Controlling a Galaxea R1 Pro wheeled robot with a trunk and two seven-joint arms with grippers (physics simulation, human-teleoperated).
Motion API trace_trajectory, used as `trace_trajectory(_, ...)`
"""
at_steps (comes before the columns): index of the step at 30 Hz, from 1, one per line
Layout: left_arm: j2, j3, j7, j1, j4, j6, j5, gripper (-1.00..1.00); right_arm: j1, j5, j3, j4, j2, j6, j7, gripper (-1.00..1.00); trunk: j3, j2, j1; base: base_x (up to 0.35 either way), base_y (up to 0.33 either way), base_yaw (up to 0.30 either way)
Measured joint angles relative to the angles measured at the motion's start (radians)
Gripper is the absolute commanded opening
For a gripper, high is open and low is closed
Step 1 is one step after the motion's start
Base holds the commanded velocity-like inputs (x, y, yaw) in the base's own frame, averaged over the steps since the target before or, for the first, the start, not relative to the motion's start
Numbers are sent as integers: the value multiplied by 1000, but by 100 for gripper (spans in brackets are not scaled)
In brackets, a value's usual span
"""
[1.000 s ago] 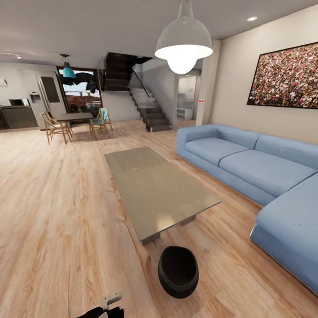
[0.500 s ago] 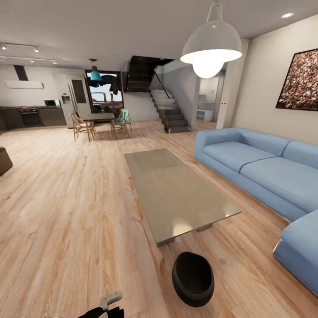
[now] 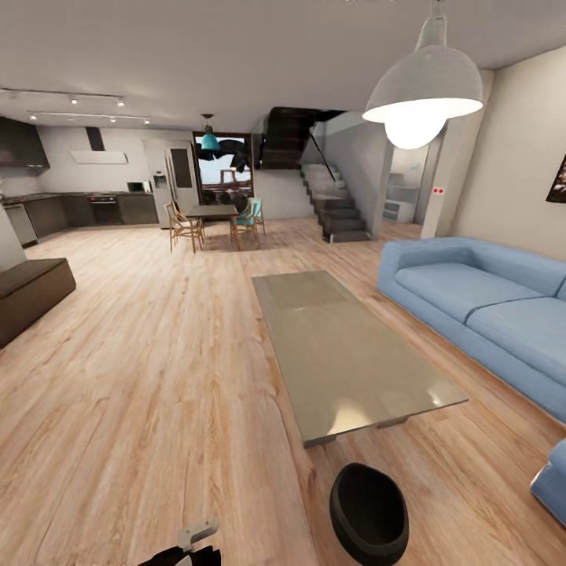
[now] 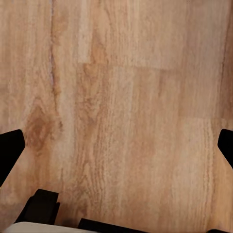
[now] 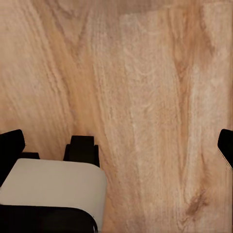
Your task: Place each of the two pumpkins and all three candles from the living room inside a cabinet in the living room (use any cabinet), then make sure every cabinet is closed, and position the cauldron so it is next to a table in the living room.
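- On the pale wood-plank floor [image 3: 141, 409] of an open-plan living room, a round glossy black cauldron [image 3: 369, 515] sits at about 5 o'clock in the head view, mouth up and dark inside.
- Just beyond it, toward 1 o'clock from the pot, stands the long low grey stone-look coffee table [image 3: 346, 354]; the pot is near the table's nearest end, apart from it, with bare floor between.
- At 3 o'clock a light blue sectional sofa [image 3: 479, 299] runs alongside the table, well apart from the pot.
- At 9 o'clock, against the frame's edge, shows the end of a low dark brown wooden cabinet [image 3: 27, 295] with a flat top; whether its front panels are closed cannot be told from here.
- Toward 11 o'clock, far back, a dark dining table with wooden chairs [image 3: 214, 222] stands before a window, with dark kitchen cupboards [image 3: 86, 211] further left and a dark staircase [image 3: 334, 208] at 12 o'clock.
- A white dome pendant lamp [image 3: 424, 82] glows at 1 o'clock.
- Left gripper [image 4: 116, 145]: black fingertips [image 4: 9, 150] sit at opposite edges of the left wrist view, spread wide over bare planks, holding nothing.
- Right gripper [image 5: 116, 145]: fingertips [image 5: 10, 145] likewise spread wide over the floor, empty, with part of the robot's white and black body [image 5: 53, 194] below.
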Motion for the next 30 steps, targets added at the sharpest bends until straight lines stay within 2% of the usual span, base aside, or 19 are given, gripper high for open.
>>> trace_trajectory(8, 0, 0, 0, 0, 0, 0, 0, 100, 0, 13, 0, 0, 1, 0, 0, 100, 32, 56, -31, 0, 0, 249)
trace_trajectory(11, 0, 0, 0, 1, 0, 0, 0, 100, 3, 46, 0, 0, 1, 0, 0, 100, 45, 77, -42, 0, 0, 232)
trace_trajectory(13, 0, 0, 0, 1, 0, 0, 0, 100, 3, 53, 0, 0, 1, 0, 0, 100, 53, 91, -50, 0, 0, 230)
trace_trajectory(30, 1, 0, 0, 0, 0, -1, 1, 100, 13, 57, 0, 0, 1, 0, 0, 100, 124, 210, -115, 0, 0, 229)
